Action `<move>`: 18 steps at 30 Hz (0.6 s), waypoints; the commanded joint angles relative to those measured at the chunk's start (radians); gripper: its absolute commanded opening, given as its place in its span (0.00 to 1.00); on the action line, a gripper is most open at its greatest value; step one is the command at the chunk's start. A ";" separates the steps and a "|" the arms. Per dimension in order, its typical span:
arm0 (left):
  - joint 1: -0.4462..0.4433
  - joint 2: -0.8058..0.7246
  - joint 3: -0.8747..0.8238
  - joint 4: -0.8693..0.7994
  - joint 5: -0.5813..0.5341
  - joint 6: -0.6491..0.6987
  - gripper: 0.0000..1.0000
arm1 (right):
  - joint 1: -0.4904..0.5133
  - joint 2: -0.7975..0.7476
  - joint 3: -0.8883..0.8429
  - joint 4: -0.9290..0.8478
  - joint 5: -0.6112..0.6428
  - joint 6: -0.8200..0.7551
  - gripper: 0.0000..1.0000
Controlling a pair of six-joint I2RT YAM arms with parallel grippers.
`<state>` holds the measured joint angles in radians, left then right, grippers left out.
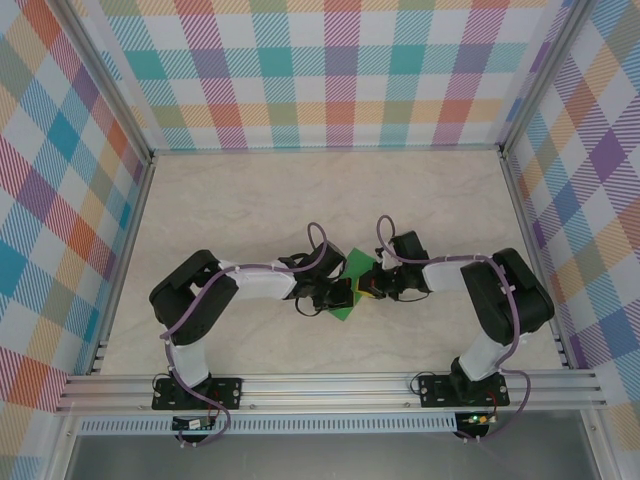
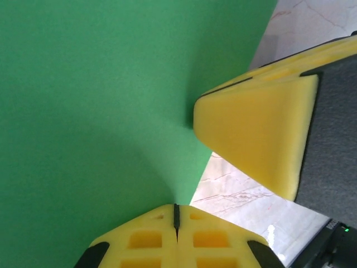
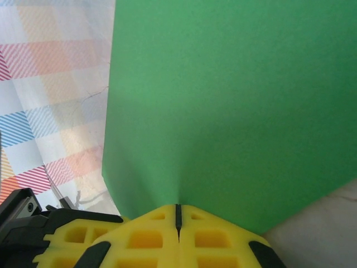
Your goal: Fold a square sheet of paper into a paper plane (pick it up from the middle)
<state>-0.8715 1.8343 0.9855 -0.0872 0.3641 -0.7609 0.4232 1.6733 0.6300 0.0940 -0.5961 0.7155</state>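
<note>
The square sheet of paper (image 3: pixel 234 100) is found at the middle of the table (image 1: pixel 250 210), caught between the two arms where they meet in the top view. The left gripper (image 2: pixel 176 220) is pressed together, its yellow fingers closed on one edge of the sheet, and the right gripper (image 3: pixel 177 219) is likewise clamped shut on the green paper from the opposite side, so the sheet is pinched by both at once. The two grippers are brought very close to each other (one yellow finger of the right one is seen just beside the sheet in the left wrist view). In the right wrist view the plaid wall (image 3: pixel 50 84) is seen past the paper's left edge, so the sheet is judged to be raised or tilted off the table rather than lying flat, though this cannot be settled. A soft shaded bend is seen running up from each pinch, but no sharp crease, no doubled layer and no yellow reverse are made out. The task is therefore judged to be at its very start: the pickup from the middle is done or nearly done, while the first centre fold, the nose folds, the wings and the whole paper plane are yet to be made.
</note>
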 commanded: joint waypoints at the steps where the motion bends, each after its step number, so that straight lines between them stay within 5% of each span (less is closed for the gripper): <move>1: -0.015 0.013 0.028 -0.069 -0.042 0.047 0.00 | 0.003 0.022 0.008 0.008 -0.003 -0.040 0.00; 18: -0.016 0.031 0.023 -0.132 -0.090 0.081 0.00 | 0.062 -0.003 0.018 -0.020 0.037 -0.043 0.00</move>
<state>-0.8757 1.8412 1.0039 -0.1394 0.3290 -0.7052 0.4789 1.6539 0.6334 0.0898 -0.5797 0.6910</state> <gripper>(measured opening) 0.040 0.045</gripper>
